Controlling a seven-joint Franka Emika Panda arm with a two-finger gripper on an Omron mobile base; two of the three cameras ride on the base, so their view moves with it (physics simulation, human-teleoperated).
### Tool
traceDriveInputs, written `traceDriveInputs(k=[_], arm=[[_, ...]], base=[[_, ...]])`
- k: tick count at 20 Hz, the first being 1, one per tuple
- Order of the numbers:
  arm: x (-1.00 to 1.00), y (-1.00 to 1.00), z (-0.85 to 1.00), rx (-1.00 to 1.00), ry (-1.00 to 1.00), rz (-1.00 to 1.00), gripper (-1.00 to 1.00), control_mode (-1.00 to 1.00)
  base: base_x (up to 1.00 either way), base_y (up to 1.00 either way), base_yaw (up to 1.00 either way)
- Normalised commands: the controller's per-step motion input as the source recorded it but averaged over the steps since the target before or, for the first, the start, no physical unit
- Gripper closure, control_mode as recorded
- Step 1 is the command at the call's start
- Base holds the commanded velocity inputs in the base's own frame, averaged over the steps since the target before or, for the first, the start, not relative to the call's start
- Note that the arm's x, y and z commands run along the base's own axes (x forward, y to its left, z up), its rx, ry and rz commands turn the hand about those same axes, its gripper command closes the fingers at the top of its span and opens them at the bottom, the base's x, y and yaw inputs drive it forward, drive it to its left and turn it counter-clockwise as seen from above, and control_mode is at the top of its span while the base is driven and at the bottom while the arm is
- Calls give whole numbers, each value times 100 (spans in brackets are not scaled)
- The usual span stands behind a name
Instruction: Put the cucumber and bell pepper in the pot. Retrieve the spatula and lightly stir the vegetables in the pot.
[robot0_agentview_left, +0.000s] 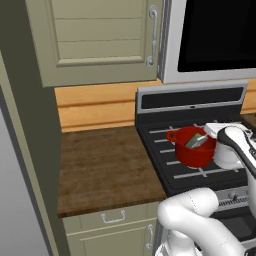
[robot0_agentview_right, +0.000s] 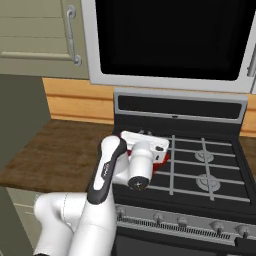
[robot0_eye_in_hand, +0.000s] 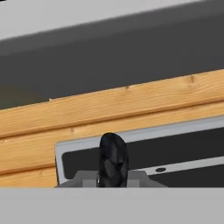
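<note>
The red pot (robot0_agentview_left: 192, 152) stands on the stove's front left burner. In the right base view it peeks out as a red sliver (robot0_agentview_right: 163, 159) behind my white hand. The spatula's silver-grey head (robot0_agentview_left: 196, 141) lies tilted inside the pot, and a thin shaft runs up and to the right from it to my gripper (robot0_agentview_left: 209, 132). The gripper hovers just above the pot's right rim and points level toward the stove's back panel. In the hand view the dark oval is the end of the spatula's handle, held between my grey fingers. The green cucumber shows partly behind the spatula's head, and the bell pepper is hidden.
A black stove (robot0_agentview_right: 200, 170) with grey grates has bare burners to the right of the pot. A brown wooden counter (robot0_agentview_left: 105, 165) lies to its left. A microwave (robot0_agentview_left: 215, 40) hangs above the stove, and a cabinet door (robot0_agentview_left: 95, 35) is up left.
</note>
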Motion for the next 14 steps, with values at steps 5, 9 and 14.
traceDriveInputs(k=[5, 9, 14], arm=[[18, 0, -33, 3, -3, 3, 100, -100], [9, 0, -69, 0, 0, 1, 100, -100], [17, 0, -99, 0, 7, 0, 100, -100]], base=[[0, 0, 0], [0, 0, 0], [0, 0, 0]])
